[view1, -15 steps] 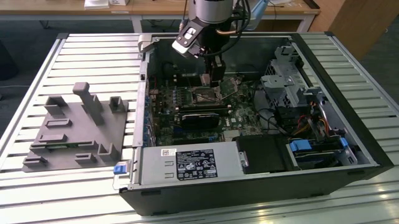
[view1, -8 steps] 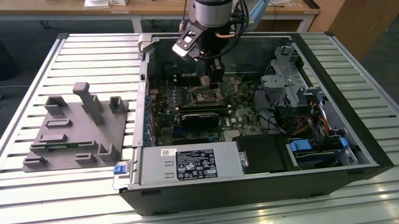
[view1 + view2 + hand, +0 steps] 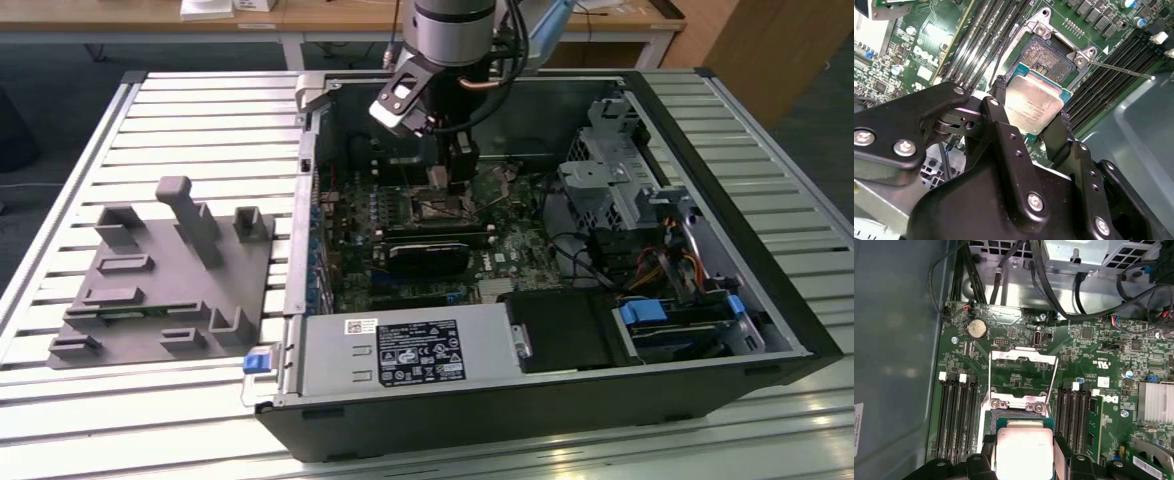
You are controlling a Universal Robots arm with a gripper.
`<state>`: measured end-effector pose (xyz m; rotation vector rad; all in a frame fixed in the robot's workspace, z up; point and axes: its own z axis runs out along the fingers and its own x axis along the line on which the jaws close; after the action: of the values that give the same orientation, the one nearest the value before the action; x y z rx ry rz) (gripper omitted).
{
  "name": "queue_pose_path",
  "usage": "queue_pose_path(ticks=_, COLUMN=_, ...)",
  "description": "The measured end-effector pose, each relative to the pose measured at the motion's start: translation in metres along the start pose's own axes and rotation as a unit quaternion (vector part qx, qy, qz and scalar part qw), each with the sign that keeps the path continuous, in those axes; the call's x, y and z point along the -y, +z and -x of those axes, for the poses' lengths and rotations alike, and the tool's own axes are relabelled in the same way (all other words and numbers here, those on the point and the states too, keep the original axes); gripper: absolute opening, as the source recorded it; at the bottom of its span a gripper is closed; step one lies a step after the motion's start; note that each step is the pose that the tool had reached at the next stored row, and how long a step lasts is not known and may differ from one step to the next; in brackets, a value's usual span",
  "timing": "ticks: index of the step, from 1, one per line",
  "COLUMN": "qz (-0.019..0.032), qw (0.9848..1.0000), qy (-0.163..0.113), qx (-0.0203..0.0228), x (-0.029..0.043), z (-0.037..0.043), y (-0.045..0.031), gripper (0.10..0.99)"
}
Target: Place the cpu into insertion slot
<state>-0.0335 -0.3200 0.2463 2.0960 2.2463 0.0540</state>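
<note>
While clenched on the cpu (image 3: 1036,102), hangs low over the board inside an open case (image 3: 787,330) — claw (image 3: 1031,105) grasping the chip, one black finger (image 3: 1054,140) on each of two opposite edges. Holds the chip with its silvery face toward the wrist cameras, a green rim showing around the metal lid. Covers part of the slot (image 3: 1046,52) in the second wrist view; leaves a dark patch of pin field and two screwed bracket corners bare beyond the chip's far edge. Cannot tell whether chip and slot touch or stand just apart. Beside the slot, a thin metal lever (image 3: 1119,69) sticking out over long black memory strips (image 3: 981,42).

In the first wrist view, chip likewise between the fingers, just beside a thin silver frame (image 3: 1024,356) on the board, memory strips on both sides of it and a coin cell (image 3: 975,329) further on, near the board's edge.

In the exterior view, claw low among the parts near the middle of the board, a black card (image 3: 430,255) close by. Case lying on its side on a slatted bench (image 3: 200,120) — a grey fixture (image 3: 160,280) well apart on the exterior view's left.
</note>
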Motion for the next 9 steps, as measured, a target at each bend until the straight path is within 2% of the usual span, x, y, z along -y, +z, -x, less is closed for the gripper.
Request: queue_pose_path(ticks=9, qz=0.0000, qw=1.0000, qy=0.000, qx=0.0000, x=0.0010, z=-0.0004, y=0.0108, gripper=0.541)
